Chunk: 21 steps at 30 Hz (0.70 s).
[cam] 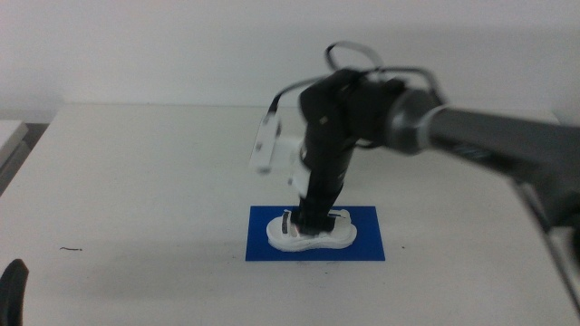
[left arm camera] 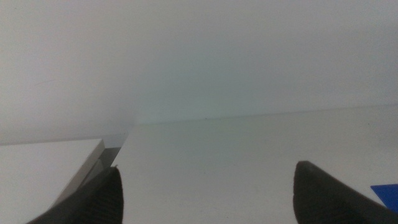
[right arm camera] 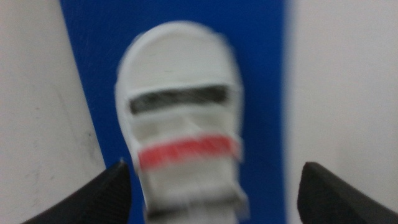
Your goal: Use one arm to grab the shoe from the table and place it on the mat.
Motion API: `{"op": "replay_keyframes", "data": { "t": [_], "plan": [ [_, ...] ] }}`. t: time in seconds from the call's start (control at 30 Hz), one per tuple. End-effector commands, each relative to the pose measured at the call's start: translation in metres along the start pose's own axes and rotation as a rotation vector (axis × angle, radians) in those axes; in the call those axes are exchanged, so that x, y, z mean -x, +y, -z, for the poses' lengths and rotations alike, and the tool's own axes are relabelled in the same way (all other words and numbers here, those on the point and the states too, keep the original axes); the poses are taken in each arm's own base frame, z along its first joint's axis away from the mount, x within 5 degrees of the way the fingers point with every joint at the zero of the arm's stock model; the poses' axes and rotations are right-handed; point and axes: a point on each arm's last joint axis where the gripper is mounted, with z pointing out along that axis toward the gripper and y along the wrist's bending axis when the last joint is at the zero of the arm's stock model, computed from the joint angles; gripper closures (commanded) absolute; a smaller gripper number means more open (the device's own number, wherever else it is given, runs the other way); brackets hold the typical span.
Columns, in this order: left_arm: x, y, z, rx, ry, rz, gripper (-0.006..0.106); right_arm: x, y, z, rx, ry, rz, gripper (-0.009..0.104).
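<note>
In the middle view, the shoe [cam: 313,235] is seen lying on the mat [cam: 362,237], low and centre in the frame, on the white desk [cam: 136,181]. The right pincer [cam: 313,217] is lowered from the right-hand arm [cam: 471,136] directly over the shoe. The left pincer [cam: 13,290] is seen at the bottom left corner.

In the left wrist view, the left pincer [left arm camera: 205,193] is spread wide over bare desk, nothing held.

In the right wrist view, the right pincer [right arm camera: 214,193] is spread wide, its jaws either side of the shoe [right arm camera: 180,118], not clamped on it; the mat [right arm camera: 261,62] is seen beneath.
</note>
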Motion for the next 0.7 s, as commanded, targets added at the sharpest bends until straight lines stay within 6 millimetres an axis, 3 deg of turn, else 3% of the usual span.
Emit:
{"op": "replay_keyframes", "data": {
  "t": [0.0,0.07,0.2,0.27,0.4,0.53,0.67],
  "plan": [
    [0.001,0.000,0.000,-0.002,-0.007,0.005,0.007,-0.018,-0.007,0.057,-0.134,-0.099,-0.114,0.022],
    [0.001,0.000,0.000,-0.002,-0.007,0.005,0.007,-0.052,0.000,0.091,-0.212,-0.136,-0.257,0.023],
    [0.001,0.000,0.000,-0.002,-0.007,0.005,0.007,-0.134,0.037,0.139,-0.303,-0.200,-0.548,0.023],
    [0.001,0.000,0.000,-0.002,-0.007,0.005,0.007,-0.180,0.052,0.149,-0.362,-0.280,-0.807,0.023],
    [0.001,0.000,0.000,-0.002,-0.007,0.005,0.007,-0.248,0.092,0.151,-0.530,-0.510,-1.075,0.023],
    [0.001,0.000,0.000,-0.002,-0.007,0.005,0.007,-0.288,0.144,0.150,-0.716,-0.717,-1.172,0.023],
    [0.001,0.000,0.000,-0.002,-0.007,0.005,0.007,-0.306,0.181,0.145,-0.878,-0.808,-1.151,0.024]
  ]
}}
